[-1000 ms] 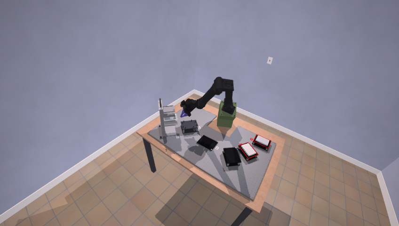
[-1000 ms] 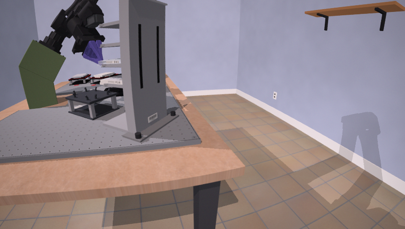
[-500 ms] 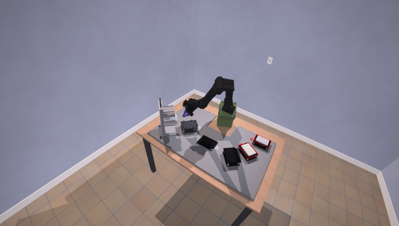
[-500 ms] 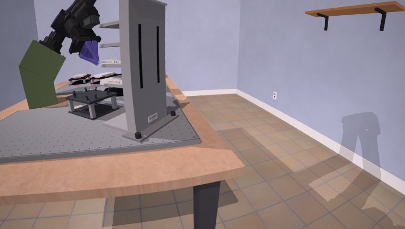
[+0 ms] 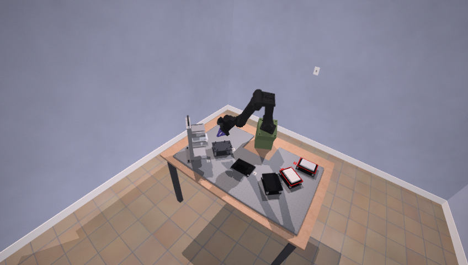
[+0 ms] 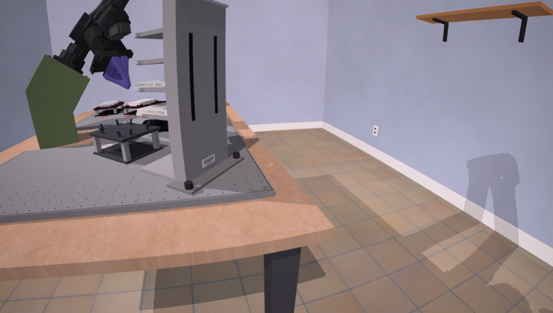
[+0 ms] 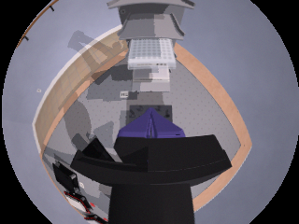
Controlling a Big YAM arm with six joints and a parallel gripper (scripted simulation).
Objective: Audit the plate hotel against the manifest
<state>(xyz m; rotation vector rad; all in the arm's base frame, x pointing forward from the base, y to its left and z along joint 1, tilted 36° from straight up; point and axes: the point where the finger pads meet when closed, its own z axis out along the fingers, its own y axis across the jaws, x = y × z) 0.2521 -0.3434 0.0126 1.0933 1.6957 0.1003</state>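
The grey plate hotel H1 (image 5: 197,137) stands at the table's left end; the exterior camera sees it from behind (image 6: 195,89). The two upper shelves (image 6: 149,34) look empty. A white plate (image 6: 149,84) lies on the second shelf from the bottom, and another white plate (image 6: 153,111) lies on the bottom shelf. In the wrist view one plate shows its well grid (image 7: 151,52). No label text is readable. My gripper (image 5: 220,132) hangs in the air in front of the hotel with its purple fingers (image 7: 151,126) shut and empty; it also shows in the exterior view (image 6: 117,74).
A raised black nest with posts (image 5: 222,147) stands below the gripper. A flat black nest (image 5: 243,167) and another black nest (image 5: 271,183) lie mid-table. Two red-framed quarantine nests each hold a white plate (image 5: 291,176) (image 5: 307,165). The green arm base (image 5: 266,132) stands at the back.
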